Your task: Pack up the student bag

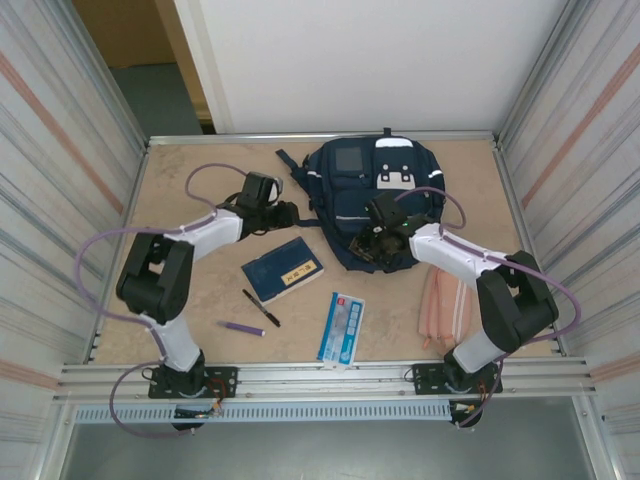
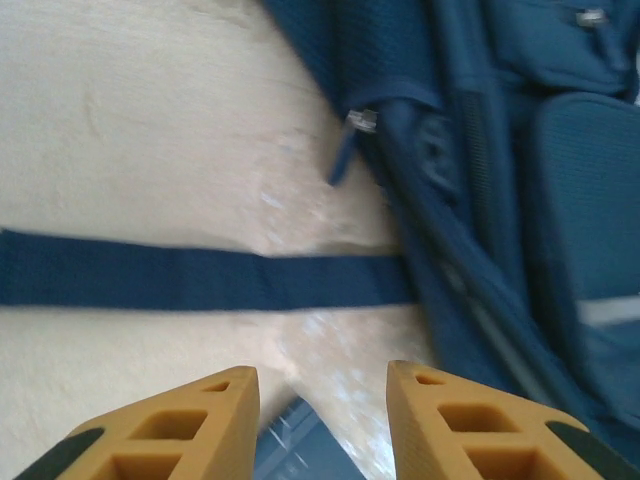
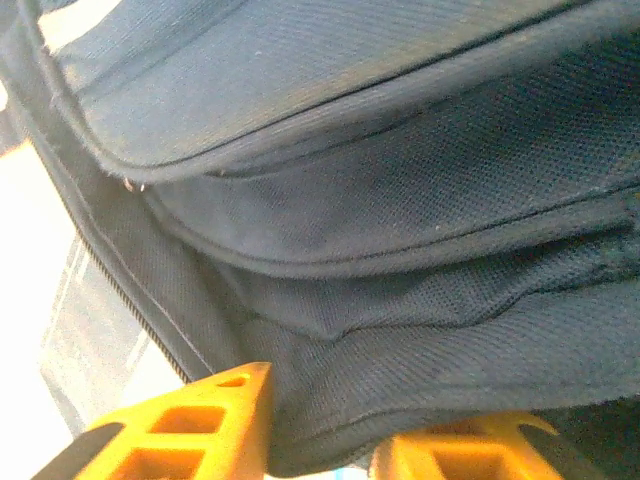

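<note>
At the worktop's far edge, left gripper [image 2: 320, 372] was seen part-open and empty beside student bag [image 1: 352, 200]; right gripper [image 3: 330, 420] part-open against its fabric, which could be snagged and dragged.

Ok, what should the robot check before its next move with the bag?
1. Left pincer empty, jaws apart: ok.
2. Right pincer free of the student bag: cannot tell; fabric sits between its fingers.
3. Bag mouth open for packing: cannot tell.
4. Notebook, black pen, purple pen, box, pink pencil case packed: not ok; all lie on the table.
5. Strap clear of left pincer: ok; it lies ahead, untouched.
</note>
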Controlling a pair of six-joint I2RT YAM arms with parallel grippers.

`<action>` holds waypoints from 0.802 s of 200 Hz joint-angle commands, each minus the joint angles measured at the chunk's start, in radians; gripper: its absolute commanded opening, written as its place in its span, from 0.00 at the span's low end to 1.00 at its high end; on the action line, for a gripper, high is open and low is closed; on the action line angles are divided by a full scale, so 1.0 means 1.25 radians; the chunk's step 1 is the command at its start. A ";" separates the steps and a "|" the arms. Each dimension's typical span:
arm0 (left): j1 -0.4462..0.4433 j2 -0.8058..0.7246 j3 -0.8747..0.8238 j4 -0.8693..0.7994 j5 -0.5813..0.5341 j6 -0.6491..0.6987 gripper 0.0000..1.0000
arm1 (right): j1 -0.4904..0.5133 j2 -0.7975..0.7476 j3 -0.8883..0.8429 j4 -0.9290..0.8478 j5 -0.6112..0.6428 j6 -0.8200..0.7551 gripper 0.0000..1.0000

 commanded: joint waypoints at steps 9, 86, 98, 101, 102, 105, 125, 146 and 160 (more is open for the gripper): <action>-0.049 -0.057 -0.012 -0.072 0.060 0.019 0.40 | 0.002 -0.082 0.043 -0.121 0.096 -0.088 0.49; -0.148 -0.160 0.037 -0.154 0.051 0.056 0.49 | -0.141 -0.172 0.054 -0.230 0.210 -0.279 0.78; -0.141 -0.138 0.060 -0.148 0.071 0.029 0.49 | -0.178 -0.165 0.047 -0.205 0.198 -0.316 0.77; -0.140 -0.133 0.064 -0.142 0.075 0.021 0.49 | -0.189 -0.163 0.045 -0.199 0.193 -0.323 0.77; -0.140 -0.132 0.065 -0.139 0.077 0.019 0.49 | -0.191 -0.162 0.044 -0.197 0.191 -0.326 0.77; -0.140 -0.127 0.066 -0.131 0.079 0.013 0.49 | -0.202 -0.159 0.043 -0.190 0.187 -0.331 0.77; -0.140 -0.096 0.081 -0.084 0.095 -0.009 0.50 | -0.280 -0.123 0.041 -0.156 0.126 -0.346 0.77; -0.132 -0.059 0.119 -0.124 0.071 0.017 0.50 | -0.331 -0.097 0.020 -0.100 0.078 -0.346 0.76; -0.115 -0.048 0.123 -0.136 0.060 0.010 0.50 | -0.351 -0.075 0.003 -0.058 0.061 -0.335 0.75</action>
